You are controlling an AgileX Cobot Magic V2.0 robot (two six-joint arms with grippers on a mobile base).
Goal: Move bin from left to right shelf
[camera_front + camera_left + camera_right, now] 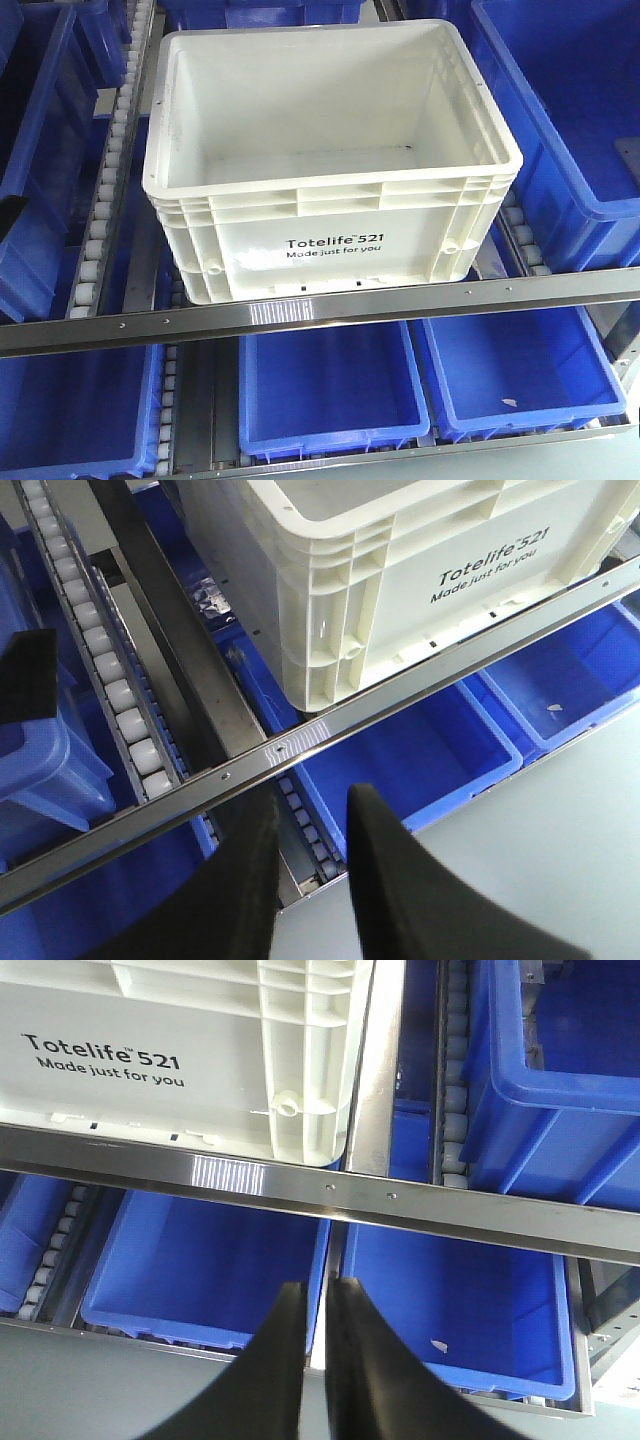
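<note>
- Bin [330,160] sits on the roller lanes directly behind the steel front rail [320,305], printed face toward the rail, lower front edge just behind it. Empty inside. Blue bins [560,120] flank it on both sides behind the rail; more blue bins [335,385] lie on the level below the rail.
- Left gripper [312,825]: fingers parted, holding nothing, in front of the rail near the bin's left front corner. Right gripper [318,1305]: fingers almost together with a thin gap, nothing between them, in front of the rail below the bin's right corner.
- Risk: neither gripper touches the bin. A narrow finger grip on the ribbed rim [340,170] of so large a tote could slip or let it tilt.
- Risk: pulling straight forward would jam the bin's base against the rail; it likely needs lifting over.
- Risk: uneven lift by the two arms would swing a corner into the blue bin right of the tote.
- Risk: rollers [105,190] left of the bin let it roll back if pushed.
- Whether this rack is the destination cannot be told from these views.
</note>
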